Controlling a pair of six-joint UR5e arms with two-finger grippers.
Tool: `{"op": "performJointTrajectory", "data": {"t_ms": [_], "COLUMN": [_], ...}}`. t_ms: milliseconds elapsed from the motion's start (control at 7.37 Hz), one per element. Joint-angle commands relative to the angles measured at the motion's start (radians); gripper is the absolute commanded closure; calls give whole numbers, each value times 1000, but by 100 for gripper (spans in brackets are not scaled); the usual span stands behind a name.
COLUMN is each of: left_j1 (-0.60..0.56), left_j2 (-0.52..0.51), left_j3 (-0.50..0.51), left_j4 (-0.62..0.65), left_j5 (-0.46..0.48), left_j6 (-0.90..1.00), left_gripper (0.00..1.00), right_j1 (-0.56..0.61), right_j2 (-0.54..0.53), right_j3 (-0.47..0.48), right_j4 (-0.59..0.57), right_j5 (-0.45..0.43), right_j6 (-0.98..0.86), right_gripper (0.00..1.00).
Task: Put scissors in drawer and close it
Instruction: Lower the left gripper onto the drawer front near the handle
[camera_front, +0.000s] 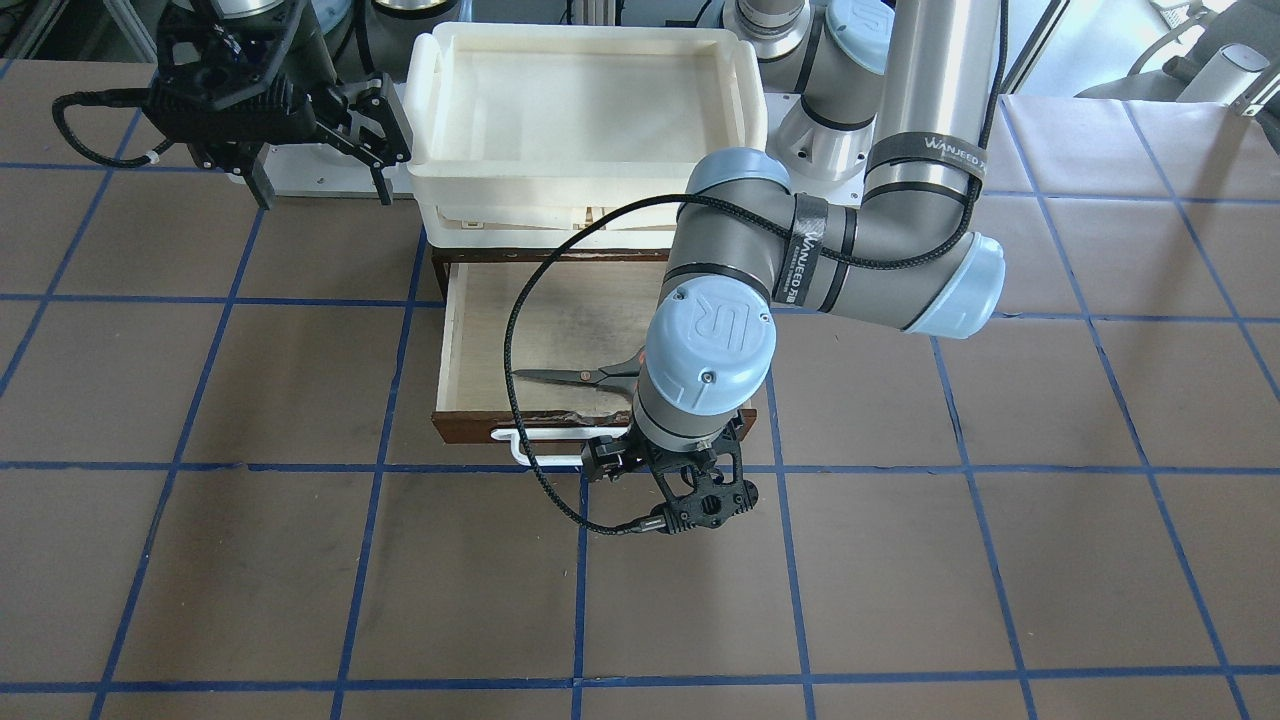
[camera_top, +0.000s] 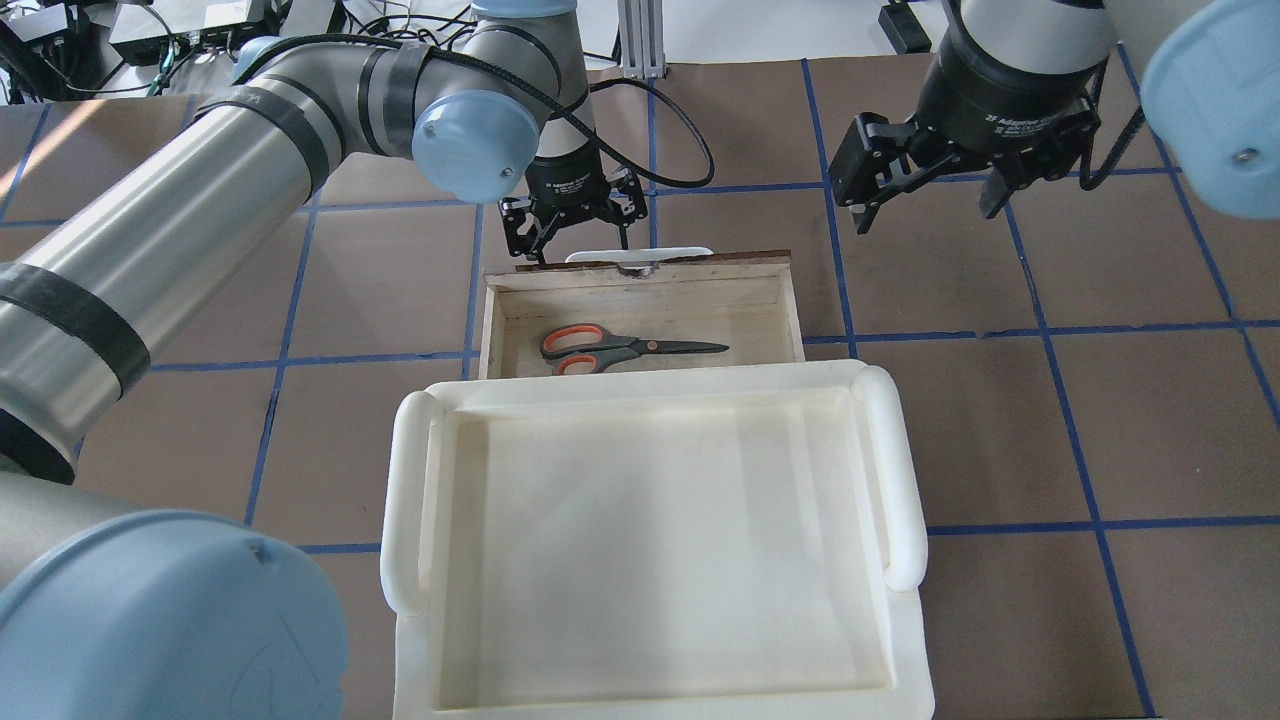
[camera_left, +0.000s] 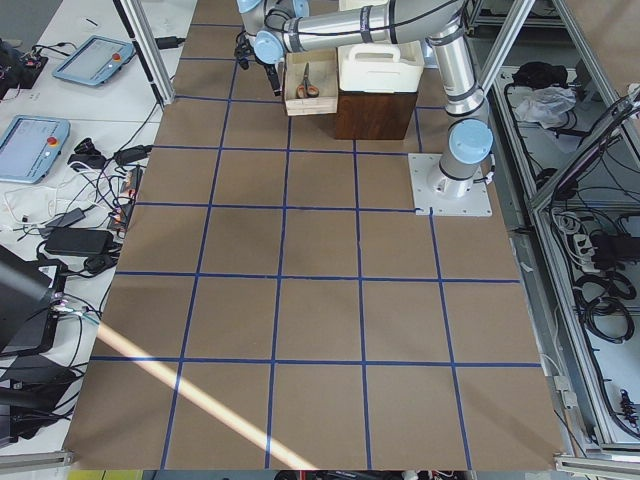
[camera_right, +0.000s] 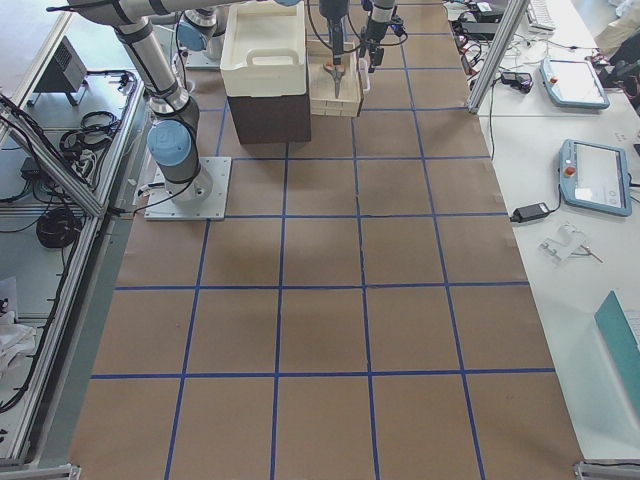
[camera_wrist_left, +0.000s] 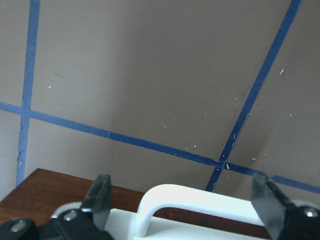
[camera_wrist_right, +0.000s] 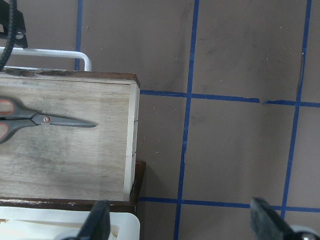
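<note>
Table (camera_top: 1050, 430): brown top marked into squares by blue tape lines.
Left arm (camera_top: 200, 190): reaches from the robot-side edge past the bin's left side, out over the drawer's front.
Bin (camera_top: 905, 470): cream-white, on top of the dark cabinet at the middle of the robot-side edge.
Drawer (camera_top: 760, 305): pulled out from under the bin toward the operators' edge, its plywood floor showing.
Right gripper (camera_top: 928, 205): jaws spread wide with nothing between them, held in the air over the table to the right of the bin and drawer.
Left gripper (camera_top: 572, 240): pointing down just beyond the drawer front, its fingers wide apart on either side of the handle and holding nothing.
Handle (camera_wrist_left: 200, 192): white wire bar on the reddish-brown front.
Scissors (camera_top: 625, 347): lying flat inside the drawer with blades together, orange-lined loops toward the robot's left and tips toward its right.
</note>
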Motion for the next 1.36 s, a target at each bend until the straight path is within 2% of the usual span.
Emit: {"op": "performJointTrajectory", "data": {"t_ms": [0, 814, 1221], "left_j1": [0, 0, 8], "left_j2": [6, 22, -10], "left_j3": [0, 1, 1], "left_j4": [-21, -79, 11], "left_j5": [-7, -10, -3], "left_j6": [-2, -3, -2], "left_gripper": [0, 0, 0], "right_j1": [2, 2, 0], "right_j2": [1, 1, 0], "right_j3": [0, 0, 0], "right_j4": [-1, -1, -1], "right_j5": [1, 1, 1], "right_j6": [0, 2, 0], "right_gripper": [0, 0, 0]}}
